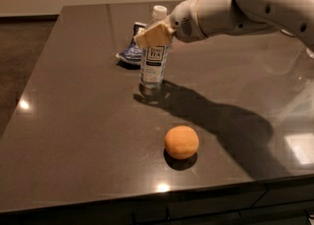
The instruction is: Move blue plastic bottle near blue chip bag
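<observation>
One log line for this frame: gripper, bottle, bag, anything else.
gripper: shut on blue plastic bottle, near its neck | bottle: upright, close beside blue chip bag | orange: apart, nearer front edge

One blue plastic bottle [153, 67], one blue chip bag [129, 53], one orange [181, 142], one table [73, 121], one gripper [155, 34] clasping the bottle's top.
</observation>
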You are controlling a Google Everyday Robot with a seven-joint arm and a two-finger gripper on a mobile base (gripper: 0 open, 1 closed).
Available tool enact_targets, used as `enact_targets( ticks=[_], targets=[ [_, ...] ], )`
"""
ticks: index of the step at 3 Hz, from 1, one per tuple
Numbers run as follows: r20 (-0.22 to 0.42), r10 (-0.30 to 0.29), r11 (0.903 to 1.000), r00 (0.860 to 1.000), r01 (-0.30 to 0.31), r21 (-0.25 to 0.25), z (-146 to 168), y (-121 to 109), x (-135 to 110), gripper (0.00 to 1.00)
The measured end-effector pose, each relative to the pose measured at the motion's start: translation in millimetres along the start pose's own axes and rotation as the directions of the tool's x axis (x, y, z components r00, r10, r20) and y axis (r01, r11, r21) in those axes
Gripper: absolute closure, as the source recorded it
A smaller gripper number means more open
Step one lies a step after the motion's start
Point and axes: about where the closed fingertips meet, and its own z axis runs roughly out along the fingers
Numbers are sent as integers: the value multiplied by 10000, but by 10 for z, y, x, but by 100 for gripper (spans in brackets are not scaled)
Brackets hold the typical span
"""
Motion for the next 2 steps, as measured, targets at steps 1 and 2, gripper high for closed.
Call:
enact_targets(
  ticks=[1,2],
  targets=[
    [26,-17,9985,10000,15,545,-85,-229,60,100],
    [-48,-477,9940,9988,480,979,-136,-306,82,82]
  ],
)
